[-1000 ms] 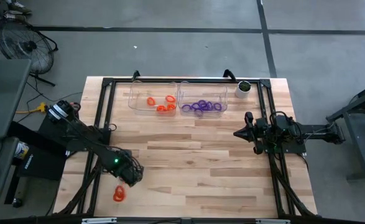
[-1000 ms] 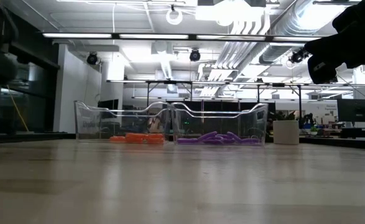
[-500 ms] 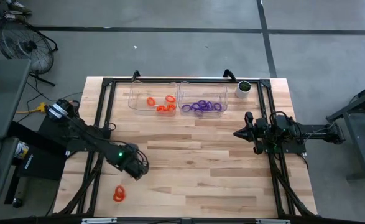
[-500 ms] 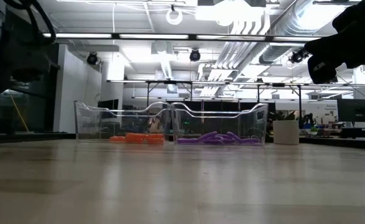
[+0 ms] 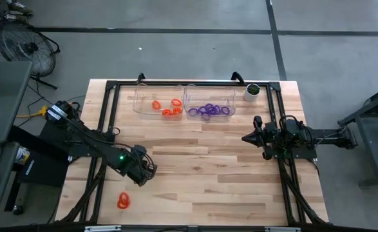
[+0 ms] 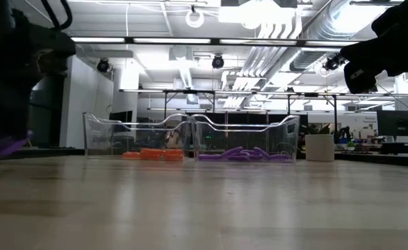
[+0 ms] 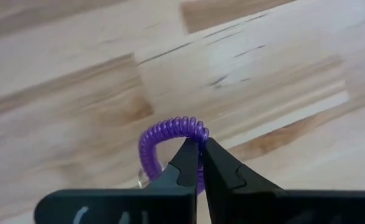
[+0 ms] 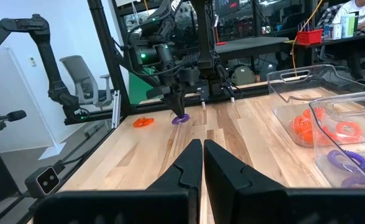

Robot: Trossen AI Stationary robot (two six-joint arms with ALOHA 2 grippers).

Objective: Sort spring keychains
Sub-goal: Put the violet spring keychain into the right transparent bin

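Over the near-left part of the table [image 5: 201, 187], the high view shows the left gripper [image 5: 148, 173] hanging low, while two orange keychains lie loose on the wood just nearer the front edge. At the far side stand two clear bins: the left bin [image 5: 137, 103] holds a few orange keychains, the right bin [image 5: 232, 103] a cluster of purple ones, with a small white cup [image 5: 252, 91] beside them. The right gripper [image 5: 245, 137] waits over the right side, jaws pressed together and empty.

In the low view both bins show across the table, orange coils in one, purple in the other; a purple blur sits at the far left edge beneath the dark left arm.

The left wrist view settles the grip: the jaws are pinched narrow on a purple keychain [image 7: 170, 140], held just above the boards.

The right wrist view shows that same purple coil dangling under the left gripper, with the orange ones beside it on the wood.

Most of the sorting looks done; what is left appears to be binning this purple keychain and the last two orange ones.
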